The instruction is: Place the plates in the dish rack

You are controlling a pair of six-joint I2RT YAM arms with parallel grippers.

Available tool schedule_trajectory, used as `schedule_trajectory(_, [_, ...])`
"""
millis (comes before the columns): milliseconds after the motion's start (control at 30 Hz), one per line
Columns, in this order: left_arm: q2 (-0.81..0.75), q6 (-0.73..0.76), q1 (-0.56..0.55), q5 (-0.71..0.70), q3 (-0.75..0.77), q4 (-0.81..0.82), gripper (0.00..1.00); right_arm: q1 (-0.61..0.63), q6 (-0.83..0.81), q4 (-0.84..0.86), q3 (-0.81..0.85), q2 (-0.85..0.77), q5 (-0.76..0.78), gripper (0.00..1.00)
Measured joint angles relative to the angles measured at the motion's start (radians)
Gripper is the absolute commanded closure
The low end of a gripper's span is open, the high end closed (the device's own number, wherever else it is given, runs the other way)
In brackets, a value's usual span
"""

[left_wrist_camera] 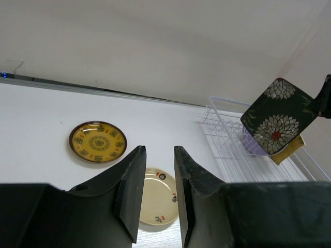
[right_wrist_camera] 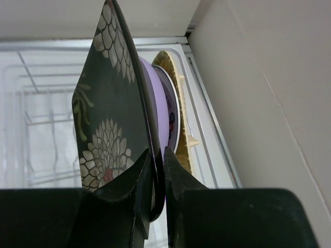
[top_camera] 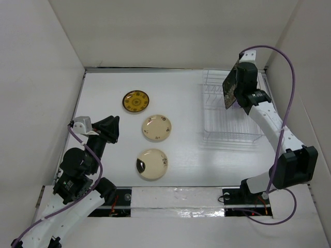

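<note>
Presently the left gripper (top_camera: 114, 129) stands parted, empty; beyond it the dark-yellow plate (top_camera: 136, 101) and two cream plates (top_camera: 156, 127) (top_camera: 152, 164) lie unracked. The right gripper (right_wrist_camera: 156, 155) pinches the black square plate (right_wrist_camera: 108, 119) above the dish rack (top_camera: 217, 111); lavender plate (right_wrist_camera: 163, 111), mustard plate (left_wrist_camera: 290, 150) racked behind.

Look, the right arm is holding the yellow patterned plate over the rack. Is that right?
No. The right gripper holds the black flowered plate over the dish rack, as the right wrist view shows. The yellow patterned plate lies on the table.
</note>
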Motion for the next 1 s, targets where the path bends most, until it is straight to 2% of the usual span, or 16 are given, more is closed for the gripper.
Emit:
schedule_trajectory(233, [0.013, 0.000, 0.000, 0.001, 0.000, 0.000, 0.74, -0.029, -0.094, 0.028, 0.025, 0.082, 0.003, 1.00])
schedule_trajectory(567, [0.048, 0.000, 0.000, 0.004, 0.000, 0.000, 0.74, -0.020, -0.159, 0.102, 0.028, 0.095, 0.078, 1.00])
schedule_trajectory(833, [0.062, 0.000, 0.000, 0.004, 0.000, 0.000, 0.74, -0.013, -0.146, 0.124, 0.035, 0.165, 0.083, 1.00])
schedule_trajectory(967, [0.066, 0.000, 0.000, 0.004, 0.000, 0.000, 0.74, 0.008, -0.127, 0.164, -0.010, 0.187, 0.085, 1.00])
schedule_trajectory(1000, [0.068, 0.000, 0.000, 0.004, 0.000, 0.000, 0.74, 0.016, -0.122, 0.177, -0.028, 0.187, 0.087, 0.97])
